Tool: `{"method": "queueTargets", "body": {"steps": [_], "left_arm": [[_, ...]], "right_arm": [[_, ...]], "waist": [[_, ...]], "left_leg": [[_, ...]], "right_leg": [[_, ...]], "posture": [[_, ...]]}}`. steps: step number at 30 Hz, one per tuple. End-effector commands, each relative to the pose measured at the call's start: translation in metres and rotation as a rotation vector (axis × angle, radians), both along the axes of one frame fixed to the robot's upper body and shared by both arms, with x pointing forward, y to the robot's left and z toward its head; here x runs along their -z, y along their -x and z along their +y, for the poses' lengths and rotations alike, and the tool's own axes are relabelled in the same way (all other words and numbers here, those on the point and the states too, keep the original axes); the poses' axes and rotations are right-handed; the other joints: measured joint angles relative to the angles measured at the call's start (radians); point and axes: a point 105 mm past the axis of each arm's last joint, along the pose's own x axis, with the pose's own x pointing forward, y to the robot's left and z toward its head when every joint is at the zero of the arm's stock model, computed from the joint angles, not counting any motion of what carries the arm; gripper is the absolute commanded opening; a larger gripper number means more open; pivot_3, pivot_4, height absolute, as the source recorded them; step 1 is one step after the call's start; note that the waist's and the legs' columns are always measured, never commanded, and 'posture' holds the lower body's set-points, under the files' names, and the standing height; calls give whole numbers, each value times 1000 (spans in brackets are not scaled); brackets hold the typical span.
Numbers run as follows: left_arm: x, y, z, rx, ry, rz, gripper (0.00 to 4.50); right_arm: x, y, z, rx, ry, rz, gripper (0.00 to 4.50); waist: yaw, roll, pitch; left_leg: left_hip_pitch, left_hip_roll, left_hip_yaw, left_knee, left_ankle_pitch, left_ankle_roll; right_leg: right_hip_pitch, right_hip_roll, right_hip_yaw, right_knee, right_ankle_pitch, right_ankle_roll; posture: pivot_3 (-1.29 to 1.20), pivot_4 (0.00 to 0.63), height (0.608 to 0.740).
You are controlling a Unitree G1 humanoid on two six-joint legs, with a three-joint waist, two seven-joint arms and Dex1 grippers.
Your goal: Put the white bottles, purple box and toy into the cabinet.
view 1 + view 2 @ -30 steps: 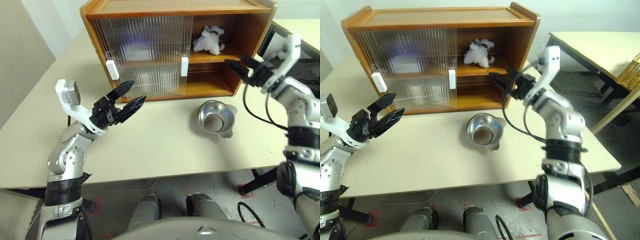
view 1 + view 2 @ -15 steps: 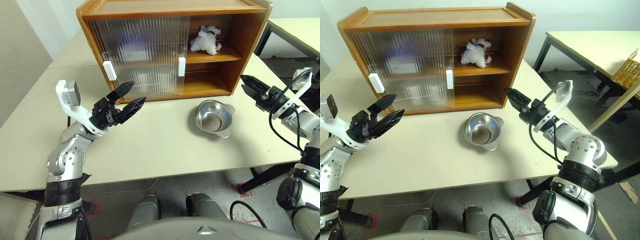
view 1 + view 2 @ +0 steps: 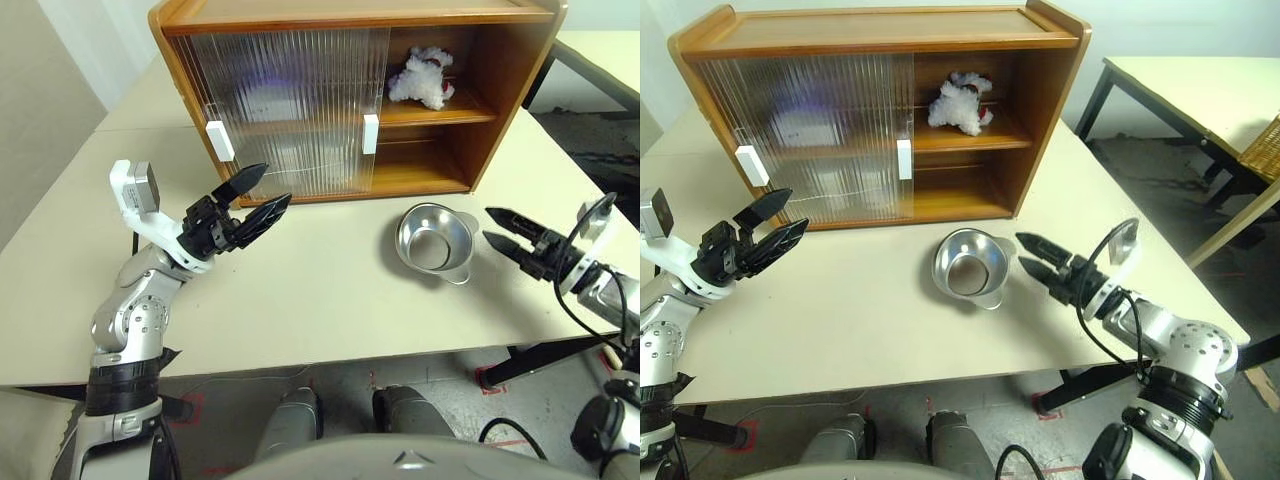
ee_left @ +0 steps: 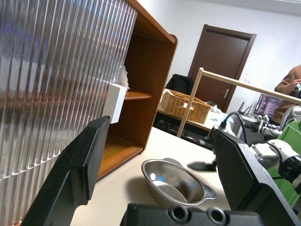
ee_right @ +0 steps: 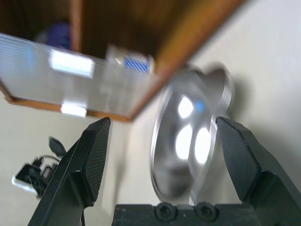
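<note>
The brown cabinet (image 3: 480, 120) stands at the back of the table, its two ribbed doors slid left and its right side open. On the upper shelf there lies the fluffy white toy (image 3: 422, 78). A purplish blur (image 3: 265, 100) shows through the doors; I cannot tell what it is. The white bottles and purple box are hidden. My left gripper (image 3: 276, 183) hangs open and empty in front of the left door's handle (image 3: 219, 140). Low over the table, my right gripper (image 3: 485, 225) is open and empty, pointing at the steel bowl (image 3: 433, 240) from its right.
The bowl sits in front of the cabinet's open side, between my right fingers (image 5: 94, 155) in the right wrist view. The table's right edge (image 3: 1200, 290) runs close to my right arm. Beyond it stand another table (image 3: 1200, 85), a wicker basket (image 4: 186, 106) and a person (image 4: 289, 84).
My right gripper has drawn back from the cabinet's open side and sunk to table height beside the bowl, rolling its wrist. The left arm has stayed still.
</note>
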Motion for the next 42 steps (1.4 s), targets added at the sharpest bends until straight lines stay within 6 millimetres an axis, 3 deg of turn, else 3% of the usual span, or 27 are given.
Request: {"method": "queueTargets", "body": {"steps": [1, 18, 34, 38, 42], "left_arm": [[-1, 2, 0, 6, -3, -2, 4500], [-2, 1, 2, 3, -13, -6, 4500], [-4, 1, 3, -1, -21, -9, 4500], [-4, 1, 3, -2, -21, -9, 4500], [-4, 1, 3, -4, -22, -10, 4500]], "right_arm": [[3, 9, -2, -31, -19, 56, 4485], [36, 47, 36, -278, -90, 233, 4485], [43, 45, 46, -303, -128, 257, 4485], [44, 43, 45, -296, -131, 264, 3774], [45, 42, 45, -293, -129, 268, 2240]], "waist": [[0, -1, 1], [1, -6, 4], [2, -6, 5], [2, -6, 5], [2, -6, 5]], "left_leg": [[0, 0, 0, 0, -1, -1], [0, 0, 0, 0, -6, -4], [0, 0, 0, 0, -6, -3], [0, 0, 0, 0, -6, -3], [0, 0, 0, 0, -6, -3]], "right_leg": [[0, 0, 0, 0, 0, 0], [0, 0, 0, 0, -4, 1], [0, 0, 0, 0, -4, 0], [1, 0, 0, 0, -4, 0], [1, 0, 0, 0, -4, 0]], "posture": [[-46, 106, 740], [-45, 105, 740], [-36, 99, 740], [-35, 100, 740], [-32, 100, 740]]}}
